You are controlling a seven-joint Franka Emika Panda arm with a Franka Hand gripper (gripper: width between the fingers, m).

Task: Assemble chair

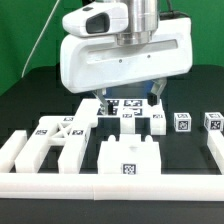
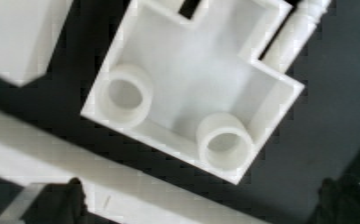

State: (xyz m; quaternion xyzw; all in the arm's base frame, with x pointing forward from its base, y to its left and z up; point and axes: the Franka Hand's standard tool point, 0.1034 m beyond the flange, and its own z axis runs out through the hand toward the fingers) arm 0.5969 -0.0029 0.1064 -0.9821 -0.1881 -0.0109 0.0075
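Note:
The chair lies in loose white tagged pieces on the black table. In the exterior view a wide frame piece [image 1: 50,142] rests at the left, a chunky block [image 1: 127,160] at the front middle, a flat tagged piece [image 1: 127,112] behind it, and two small blocks [image 1: 182,122] [image 1: 213,122] at the right. My gripper [image 1: 128,98] hovers open high above the table's front, by the chunky block. In the wrist view a slab with two round sockets [image 2: 177,90] lies ahead of the gripper [image 2: 203,212], whose dark fingertips [image 2: 52,205] stand wide apart, holding nothing. A thin rod [image 2: 303,28] lies beside the slab.
A long white border rail [image 1: 110,187] runs along the front of the table and another [image 1: 216,150] along the exterior view's right. In the wrist view a pale bar [image 2: 106,165] crosses under the fingers. A white cable hangs at the back left.

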